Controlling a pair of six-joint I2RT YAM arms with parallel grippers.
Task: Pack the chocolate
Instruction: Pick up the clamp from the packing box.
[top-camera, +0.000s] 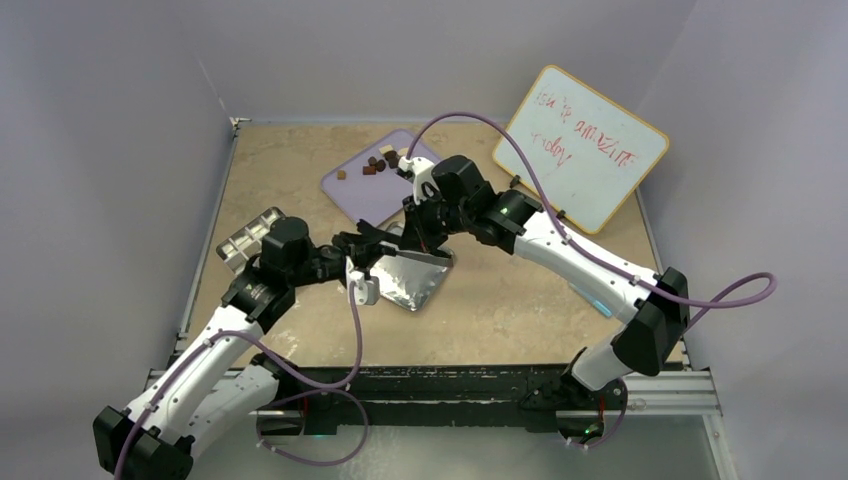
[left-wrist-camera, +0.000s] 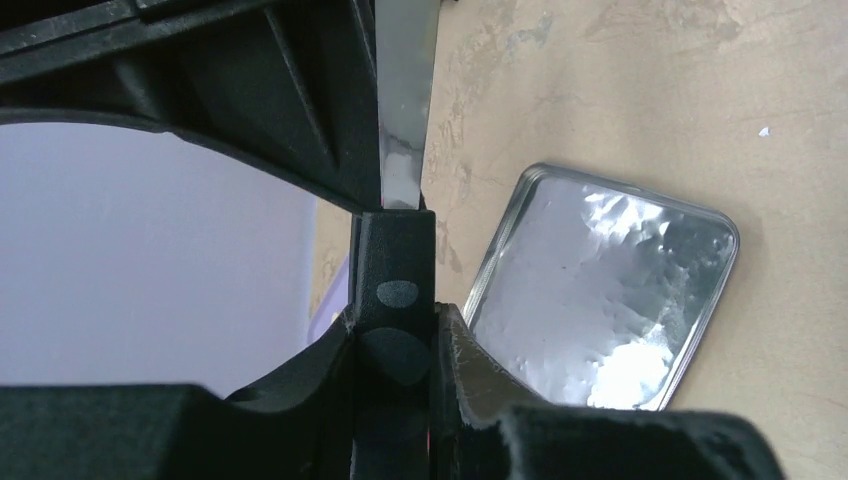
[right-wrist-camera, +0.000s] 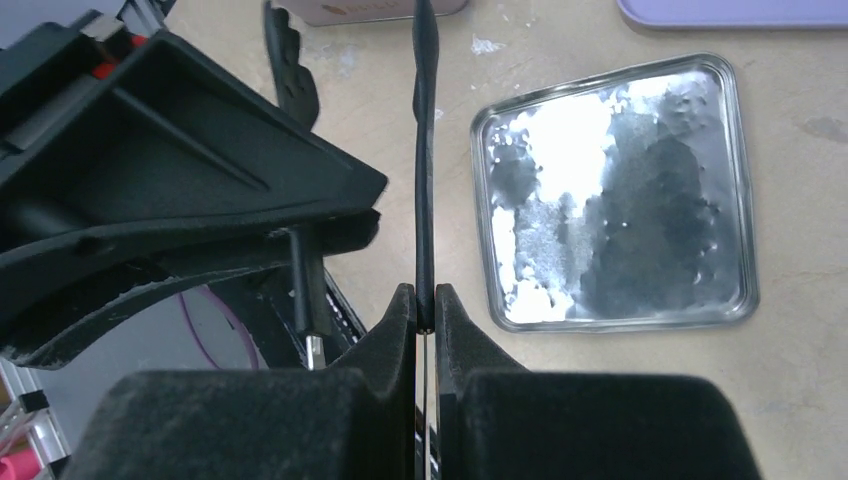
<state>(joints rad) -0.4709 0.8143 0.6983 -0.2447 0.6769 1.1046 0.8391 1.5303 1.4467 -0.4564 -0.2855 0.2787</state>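
Several tiny dark, caramel and cream chocolate lumps (top-camera: 378, 165) lie on the flat lilac tray (top-camera: 362, 195) at the back of the table. My left gripper (top-camera: 372, 252) and right gripper (top-camera: 420, 232) meet above the far edge of the silver foil square (top-camera: 415, 282). Both are shut on one thin spatula-like tool. In the left wrist view the left gripper (left-wrist-camera: 395, 325) clamps its black handle (left-wrist-camera: 393, 260), and the silver blade (left-wrist-camera: 403, 110) runs upward. In the right wrist view the right gripper (right-wrist-camera: 425, 303) clamps the tool edge-on (right-wrist-camera: 425, 180). The foil square (right-wrist-camera: 615, 190) is empty.
A clear plastic container (top-camera: 240, 243) sits at the table's left edge. A whiteboard (top-camera: 585, 145) with red writing leans at the back right. Grey walls close in the table on the left, back and right. A metal rail (top-camera: 450, 385) runs along the near edge.
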